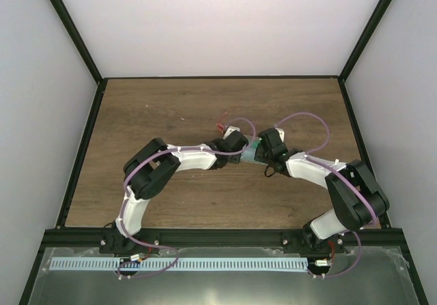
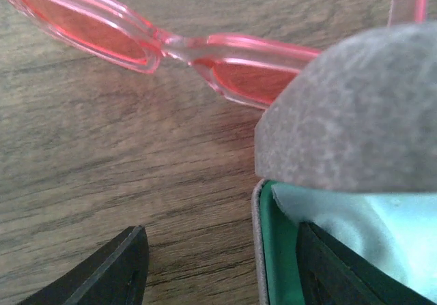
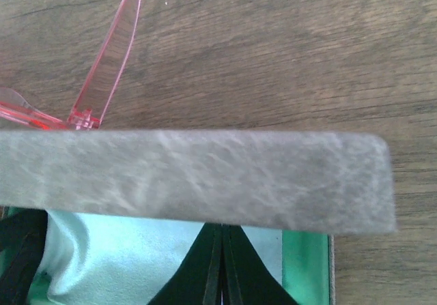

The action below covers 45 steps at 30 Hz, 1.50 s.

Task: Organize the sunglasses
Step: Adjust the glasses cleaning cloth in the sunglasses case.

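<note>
The left gripper [image 2: 220,250] is spread wide and straddles one wall of the grey case [image 2: 355,114]: one finger [image 2: 113,274] hangs over the bare table [image 2: 102,168] outside it, while the other sits inside against the pale blue cloth [image 2: 382,230], which lies on the green lining [image 2: 276,250]. The case is open, and its lid is tilted up just ahead of both sets of fingertips, hiding the far part of the interior. The right gripper [image 3: 222,257] is down in the same case above the cloth with its fingers pressed together; whether a fold of cloth is caught between them cannot be told. The cloth is the only content that shows in the case. The sunglasses [image 2: 181,44] lie outside it on the table, just beyond the lid from the left gripper, with their front turned toward that gripper. From the right gripper they lie ahead and to the left, past the lid, one slender arm reaching away over the wood
</note>
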{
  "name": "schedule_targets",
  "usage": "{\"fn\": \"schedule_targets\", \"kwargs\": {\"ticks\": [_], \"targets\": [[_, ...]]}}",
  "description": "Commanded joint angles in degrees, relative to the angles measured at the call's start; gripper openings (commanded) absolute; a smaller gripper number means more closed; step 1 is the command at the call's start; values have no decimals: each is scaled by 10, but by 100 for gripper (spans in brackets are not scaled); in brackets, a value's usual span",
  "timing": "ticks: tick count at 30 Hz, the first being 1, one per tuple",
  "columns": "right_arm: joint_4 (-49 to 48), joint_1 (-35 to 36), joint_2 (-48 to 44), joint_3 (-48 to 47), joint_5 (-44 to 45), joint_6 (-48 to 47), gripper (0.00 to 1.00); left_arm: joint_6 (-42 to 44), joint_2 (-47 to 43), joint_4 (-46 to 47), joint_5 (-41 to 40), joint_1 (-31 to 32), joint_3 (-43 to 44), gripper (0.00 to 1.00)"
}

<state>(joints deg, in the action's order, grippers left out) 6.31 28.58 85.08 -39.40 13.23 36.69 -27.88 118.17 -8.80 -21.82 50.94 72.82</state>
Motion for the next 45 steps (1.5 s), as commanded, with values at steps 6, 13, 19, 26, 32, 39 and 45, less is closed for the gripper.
{"fn": "schedule_targets", "kwargs": {"ticks": [6, 13, 19, 26, 32, 39, 45], "targets": [[-19, -6, -12, 7, -17, -11, 1, 8, 21, -23, -33, 0, 22, 61], [-57, -6, -28, 17, -81, -21, 1, 2, -30, -13, -38, 1, -8, 61], [-82, -3, -9, 15, -116, -22, 1, -1, -68, 0, -1, 5, -26, 62], [-73, -3, -15, 21, -86, -14, 1, -3, -22, 22, 85, 11, 5, 64], [-63, -4, -26, 24, -71, -16, 1, 1, 16, -7, 36, 13, 42, 64], [-57, -4, 10, 19, -51, -4, 1, 6, 22, -46, -50, 13, 50, 64], [-59, -5, 24, 23, -40, 2, 1, 8, 14, -32, -47, 12, 34, 64]]}}
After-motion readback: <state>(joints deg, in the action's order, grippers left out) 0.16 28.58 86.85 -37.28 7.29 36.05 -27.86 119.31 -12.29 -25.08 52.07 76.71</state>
